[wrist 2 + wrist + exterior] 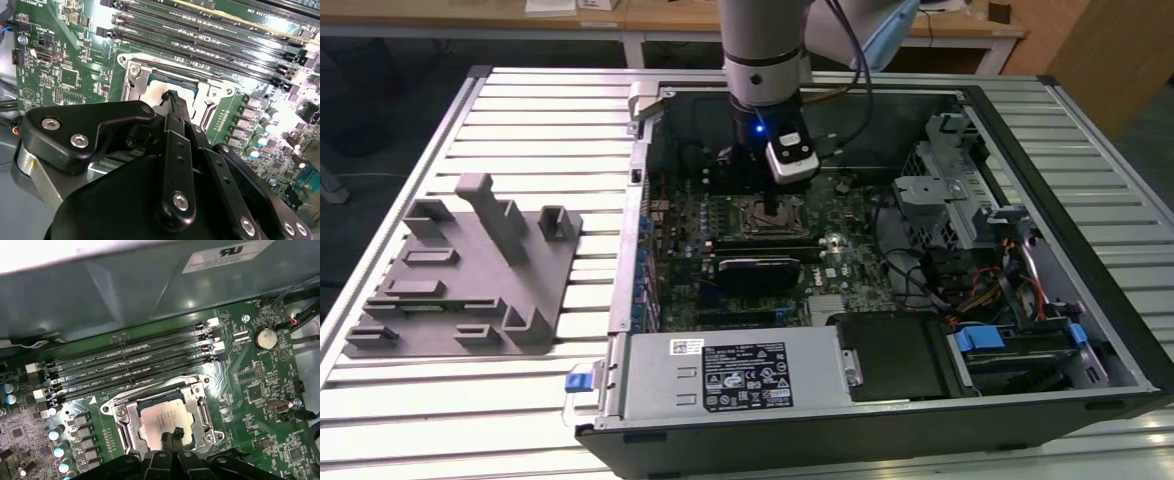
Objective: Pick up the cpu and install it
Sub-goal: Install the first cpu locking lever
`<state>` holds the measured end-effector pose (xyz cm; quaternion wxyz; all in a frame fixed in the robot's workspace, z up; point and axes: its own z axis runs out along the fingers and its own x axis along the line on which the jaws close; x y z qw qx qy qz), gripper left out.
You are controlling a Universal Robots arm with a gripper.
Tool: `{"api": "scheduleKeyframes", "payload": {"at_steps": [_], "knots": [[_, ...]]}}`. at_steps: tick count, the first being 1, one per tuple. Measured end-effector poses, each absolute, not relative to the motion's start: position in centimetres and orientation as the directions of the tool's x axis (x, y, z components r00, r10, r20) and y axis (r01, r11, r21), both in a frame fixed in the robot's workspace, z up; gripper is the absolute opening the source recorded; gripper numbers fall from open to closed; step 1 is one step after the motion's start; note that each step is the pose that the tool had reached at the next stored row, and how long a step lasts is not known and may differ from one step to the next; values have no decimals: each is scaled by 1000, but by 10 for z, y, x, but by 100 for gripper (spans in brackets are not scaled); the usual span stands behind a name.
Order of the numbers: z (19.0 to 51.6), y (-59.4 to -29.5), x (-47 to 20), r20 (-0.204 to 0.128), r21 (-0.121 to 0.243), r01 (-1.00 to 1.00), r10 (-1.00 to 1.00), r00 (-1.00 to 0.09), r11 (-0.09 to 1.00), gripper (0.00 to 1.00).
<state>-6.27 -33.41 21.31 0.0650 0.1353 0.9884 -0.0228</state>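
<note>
The cpu (162, 421) lies flat inside the socket frame (122, 422) on the motherboard (260, 385), just near of the memory slots (130, 367), with the gripper (171, 436) directly above it, its fingertips drawn together into a narrow point at the chip's near edge; they do not pinch the chip, and whether they touch it, I cannot tell. If the chip sits slightly skewed, downward pressure could bend the socket contacts. A sideways drag on lifting could scrape it against the frame.
</note>
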Motion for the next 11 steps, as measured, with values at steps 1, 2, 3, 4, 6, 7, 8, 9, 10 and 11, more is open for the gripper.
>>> {"api": "scheduleKeyframes", "payload": {"at_steps": [1, 2, 3, 4, 6, 7, 8, 9, 10, 11], "knots": [[214, -334, -62, -132, -28, 270, 264, -955, 962, 11], [215, -334, -61, -130, -29, 270, 264, -956, 962, 11], [216, -334, -61, -130, -29, 270, 264, -956, 962, 11], [218, -334, -61, -130, -29, 270, 264, -956, 962, 11], [223, -334, -60, -129, -29, 270, 264, -956, 962, 11], [225, -334, -60, -129, -29, 270, 264, -956, 962, 11], [228, -334, -59, -130, -29, 270, 264, -956, 962, 11], [231, -334, -59, -129, -29, 270, 264, -956, 962, 11], [233, -334, -59, -130, -29, 270, 264, -956, 962, 11], [235, -334, -58, -129, -29, 270, 264, -956, 962, 11]]}}
